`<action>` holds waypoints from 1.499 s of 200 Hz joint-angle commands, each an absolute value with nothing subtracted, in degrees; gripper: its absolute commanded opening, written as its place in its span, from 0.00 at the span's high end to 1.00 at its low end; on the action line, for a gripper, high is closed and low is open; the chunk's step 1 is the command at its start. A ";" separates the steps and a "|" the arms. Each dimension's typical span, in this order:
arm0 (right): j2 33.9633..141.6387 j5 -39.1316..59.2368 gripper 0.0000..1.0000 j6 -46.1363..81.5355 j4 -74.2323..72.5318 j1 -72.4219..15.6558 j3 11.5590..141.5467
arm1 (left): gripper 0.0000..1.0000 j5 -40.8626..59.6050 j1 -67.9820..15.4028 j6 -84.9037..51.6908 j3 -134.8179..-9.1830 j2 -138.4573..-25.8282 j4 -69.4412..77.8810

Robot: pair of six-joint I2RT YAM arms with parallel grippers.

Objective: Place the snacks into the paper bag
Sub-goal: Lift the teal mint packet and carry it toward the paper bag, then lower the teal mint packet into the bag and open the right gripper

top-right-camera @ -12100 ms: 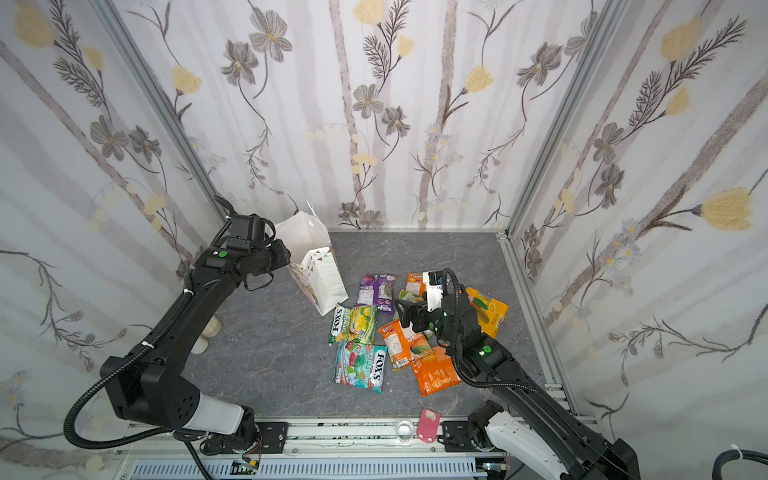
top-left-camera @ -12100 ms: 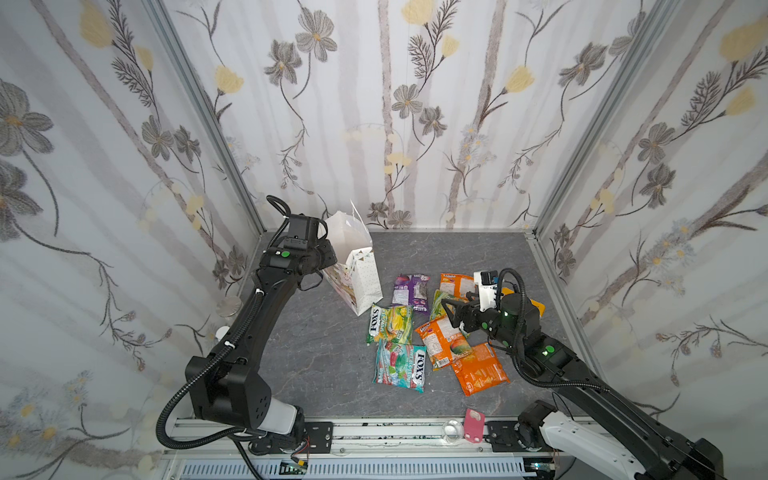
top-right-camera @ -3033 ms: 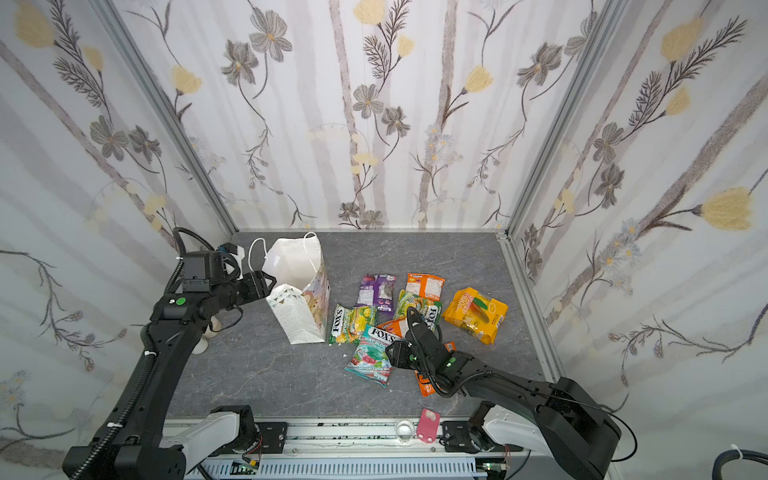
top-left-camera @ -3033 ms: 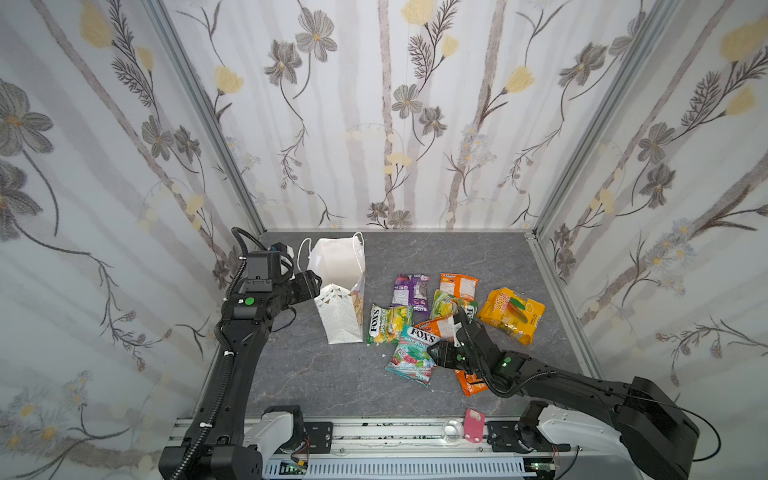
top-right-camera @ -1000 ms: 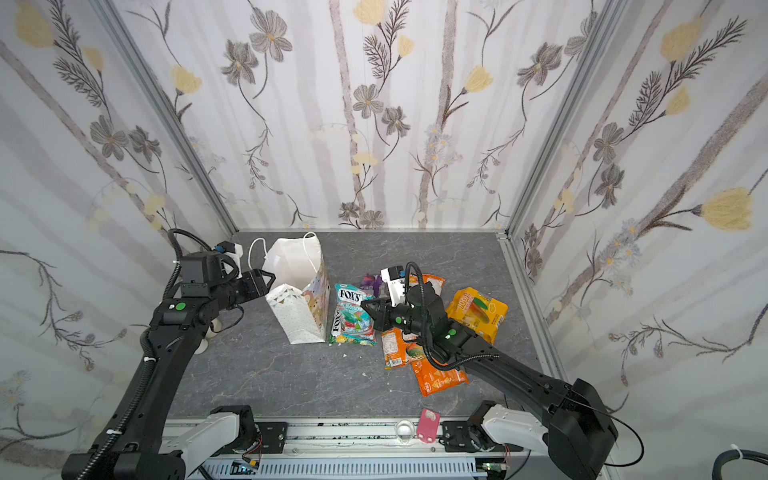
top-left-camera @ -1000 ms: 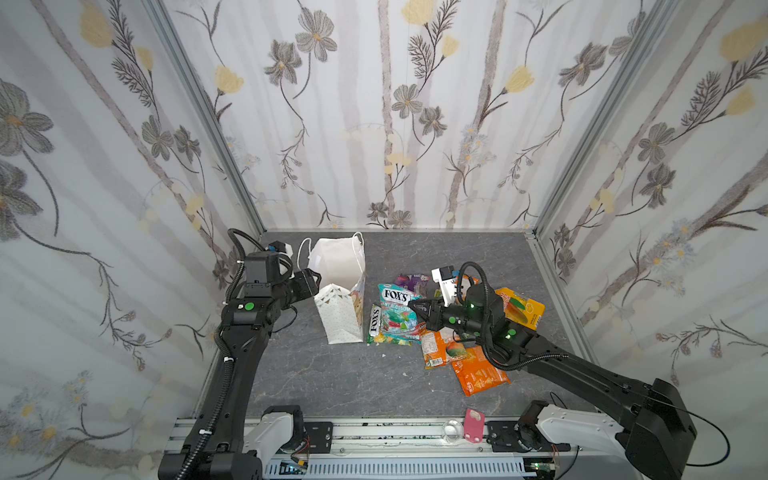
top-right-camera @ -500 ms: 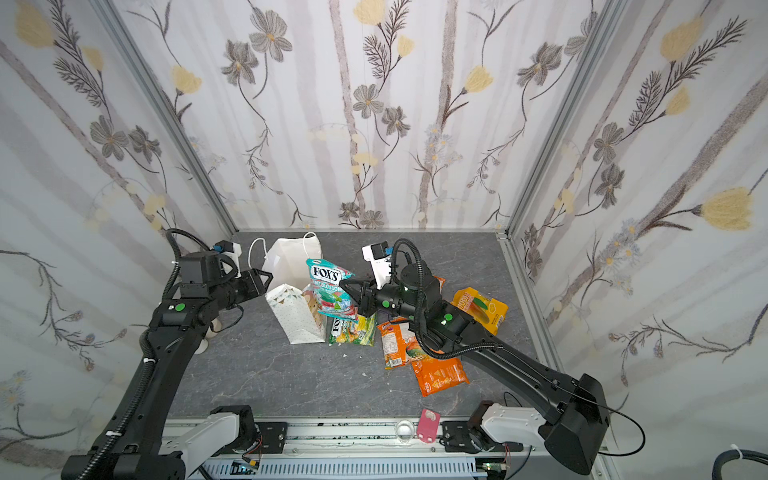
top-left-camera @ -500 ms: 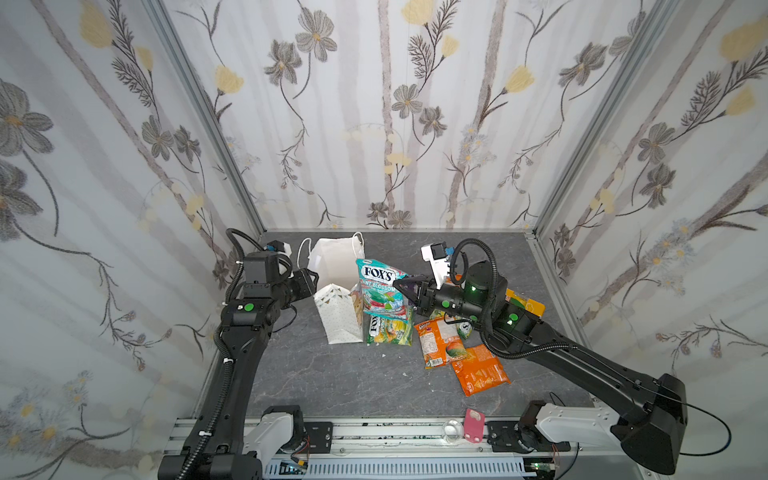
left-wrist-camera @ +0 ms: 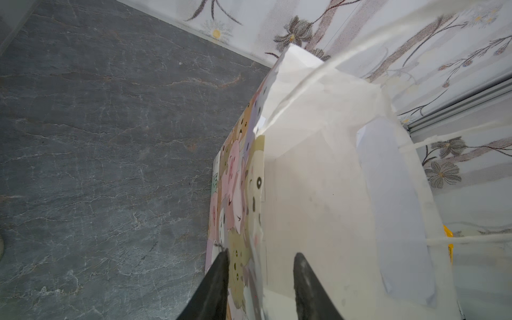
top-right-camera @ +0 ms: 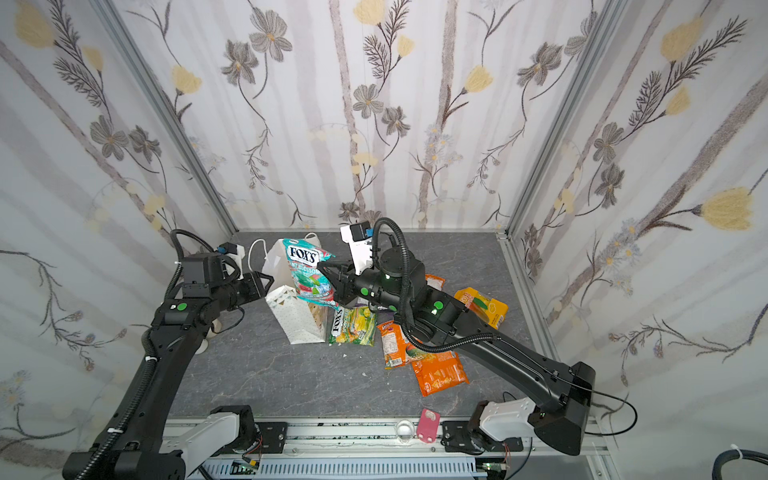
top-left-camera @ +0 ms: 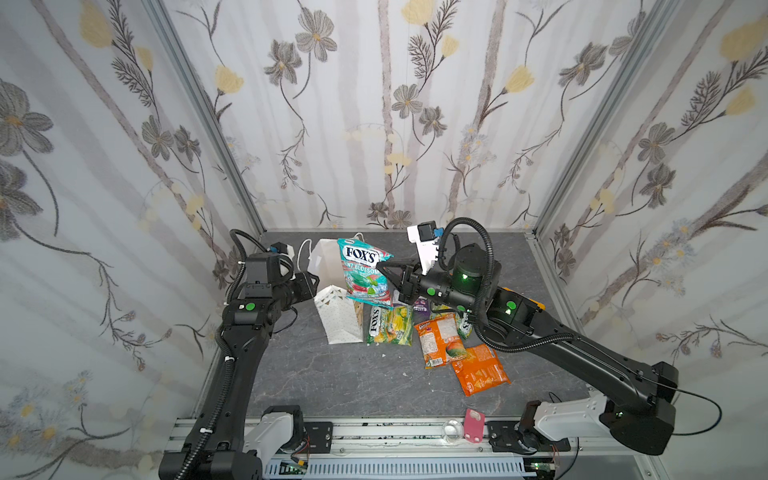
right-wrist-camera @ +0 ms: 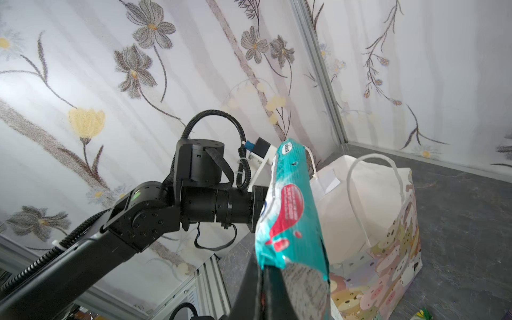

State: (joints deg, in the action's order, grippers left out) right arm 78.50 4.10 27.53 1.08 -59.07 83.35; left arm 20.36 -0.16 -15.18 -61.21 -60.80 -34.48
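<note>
The white paper bag (top-left-camera: 336, 320) (top-right-camera: 297, 320) stands upright at the left of the snack pile, its mouth open. My left gripper (top-left-camera: 313, 284) (left-wrist-camera: 260, 266) is part open at the bag's (left-wrist-camera: 318, 180) near wall at the rim, one finger on each side. My right gripper (top-left-camera: 382, 265) (right-wrist-camera: 266, 268) is shut on one edge of a teal FOX'S packet (top-left-camera: 363, 270) (right-wrist-camera: 291, 210), holding it upright just above the bag's (right-wrist-camera: 360, 199) mouth. On the floor lie a green-yellow FOX'S packet (top-left-camera: 388, 326), two orange packets (top-left-camera: 442, 338) (top-left-camera: 480, 370) and a yellow-orange one (top-right-camera: 482, 307).
A purple packet (top-left-camera: 419, 305) is mostly hidden under my right arm. A pink object (top-left-camera: 473, 424) and a small clear cup (top-left-camera: 453, 428) sit on the front rail. Flowered walls close in the grey floor (top-left-camera: 332, 382) on three sides.
My right gripper has lifted the teal FOX'S packet off the pile and carried it left and up to the bag's mouth. My left gripper is still part open at the bag's wall.
</note>
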 commanded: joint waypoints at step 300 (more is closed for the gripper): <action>111.69 -41.86 1.00 13.02 5.19 -68.14 112.81 | 0.63 23.97 -0.29 -14.44 -62.75 -58.97 -37.72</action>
State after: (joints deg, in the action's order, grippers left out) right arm 110.96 -41.89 12.78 7.09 -68.45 112.18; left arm 26.06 -0.30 -16.19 -61.91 -58.85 -37.26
